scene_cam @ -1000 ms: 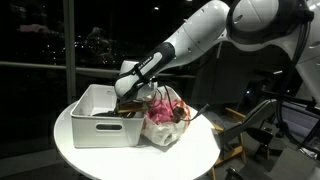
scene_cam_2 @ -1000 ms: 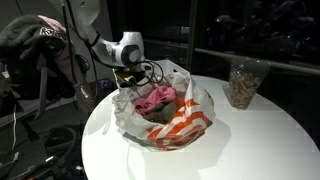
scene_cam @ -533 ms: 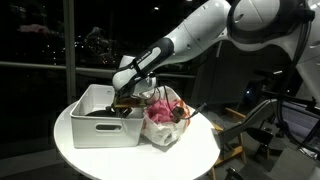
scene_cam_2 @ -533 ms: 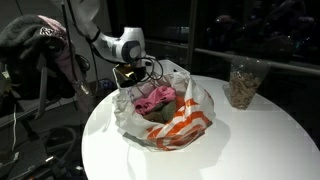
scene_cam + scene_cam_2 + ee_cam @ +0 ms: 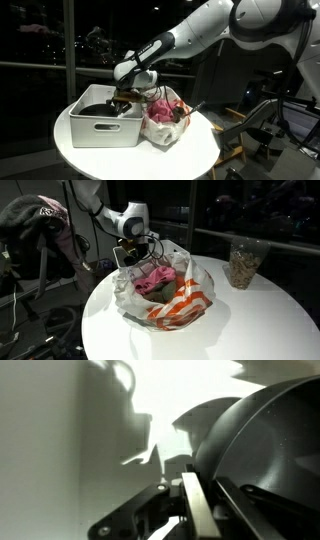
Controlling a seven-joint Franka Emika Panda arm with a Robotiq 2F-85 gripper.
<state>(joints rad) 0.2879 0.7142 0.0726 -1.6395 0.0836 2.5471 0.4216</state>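
— What has changed in the last second?

— My gripper [image 5: 127,93] has come up. A second ago it was sunk inside the white bin [image 5: 100,132]. Now it stands at about rim height, and the dark bowl [image 5: 98,104] has risen with it. The bowl's edge shows above the bin's near wall, where earlier I saw mostly the bin's pale inside.

— What do you make of that?

— I judge that the grasp is holding. The bowl hangs from me instead of resting on the bin's floor, though it has not left the bin and is still inside it.

— And your jaws?

— They are almost closed and clenched on the bowl's rim. In the wrist view one finger [image 5: 195,500] lies flat against the rim, with the dark curved wall [image 5: 270,450] filling the right of the picture. The opposite finger shows at the lower right, in front of that wall.

— What is around you?

— Just right of the bin sits a crumpled plastic bag [image 5: 166,120] with pink cloth inside. Both are on a round white table [image 5: 205,152]. In an exterior view a filled jar [image 5: 243,262] stands well apart, far right.
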